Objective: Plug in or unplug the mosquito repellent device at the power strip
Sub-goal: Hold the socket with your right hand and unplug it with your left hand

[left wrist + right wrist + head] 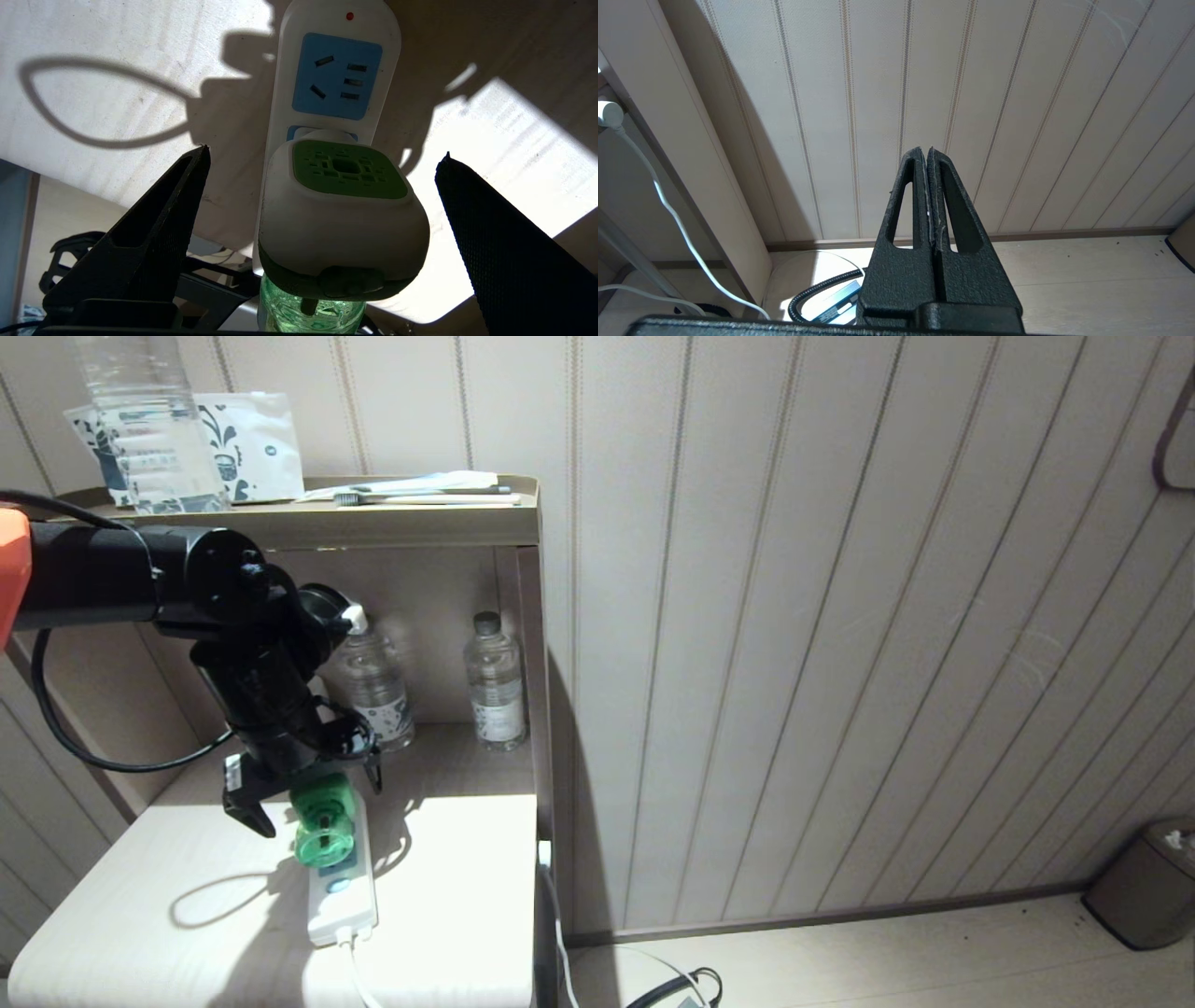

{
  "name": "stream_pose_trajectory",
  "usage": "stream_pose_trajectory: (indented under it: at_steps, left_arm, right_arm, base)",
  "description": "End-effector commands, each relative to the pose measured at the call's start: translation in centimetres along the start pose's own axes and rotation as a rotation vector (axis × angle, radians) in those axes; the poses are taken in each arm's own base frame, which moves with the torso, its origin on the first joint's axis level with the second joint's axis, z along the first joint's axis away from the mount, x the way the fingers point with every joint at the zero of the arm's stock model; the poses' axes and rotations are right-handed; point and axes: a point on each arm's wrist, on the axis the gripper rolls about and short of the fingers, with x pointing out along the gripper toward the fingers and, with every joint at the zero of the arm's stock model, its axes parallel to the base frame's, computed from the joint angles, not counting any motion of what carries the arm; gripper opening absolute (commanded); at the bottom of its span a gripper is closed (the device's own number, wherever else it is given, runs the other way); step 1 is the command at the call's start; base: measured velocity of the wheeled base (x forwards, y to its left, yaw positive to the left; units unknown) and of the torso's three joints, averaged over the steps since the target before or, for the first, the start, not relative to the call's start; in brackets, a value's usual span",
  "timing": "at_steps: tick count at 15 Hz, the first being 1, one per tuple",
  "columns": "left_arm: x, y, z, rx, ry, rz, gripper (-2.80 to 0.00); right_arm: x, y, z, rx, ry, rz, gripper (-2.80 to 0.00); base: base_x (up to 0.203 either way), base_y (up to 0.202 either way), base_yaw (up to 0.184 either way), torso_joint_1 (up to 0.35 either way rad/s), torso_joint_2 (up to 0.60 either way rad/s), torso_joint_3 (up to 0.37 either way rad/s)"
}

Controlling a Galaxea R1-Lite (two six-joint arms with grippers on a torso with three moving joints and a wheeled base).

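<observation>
Left gripper straddles the plugged-in mosquito repellent device, fingers wide and holding nothing.

The device sits in a socket of the power strip on the bench, its green bottle pointing along the strip, toward the cable end. In the left wrist view it lies squarely between the two fingers, touching neither, so they flank its white body across the strip's long axis. Closing looks like the next step. The right gripper is parked well off beside the wall, fingers pressed together, empty.
</observation>
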Motion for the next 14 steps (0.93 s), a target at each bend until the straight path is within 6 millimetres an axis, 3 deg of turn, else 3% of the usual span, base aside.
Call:
stream_pose_trajectory:
  at_steps: [1, 4, 5, 14]
  left_arm:
    - [0.16, -0.03, -0.07, -0.002, 0.009, 0.007, 0.0]
    - [0.28, -0.09, -0.06, 0.005, 0.019, -0.002, 0.0]
    - [0.27, -0.16, -0.06, 0.008, 0.016, -0.005, -2.8]
    - [0.75, -0.01, -0.22, 0.028, 0.033, 0.008, -2.8]
  right_arm:
    - [0.0, 0.0, 0.0, 0.0, 0.0, 0.0, -2.8]
    - [0.0, 0.0, 0.0, 0.0, 0.0, 0.0, -2.8]
    - [0.0, 0.0, 0.0, 0.0, 0.0, 0.0, -2.8]
    - [0.0, 0.0, 0.0, 0.0, 0.0, 0.0, -2.8]
  base:
    - [0.0, 0.0, 0.0, 0.0, 0.0, 0.0]
    - [0.0, 0.0, 0.0, 0.0, 0.0, 0.0]
    - [0.0, 0.0, 0.0, 0.0, 0.0, 0.0]
    - [0.0, 0.0, 0.0, 0.0, 0.0, 0.0]
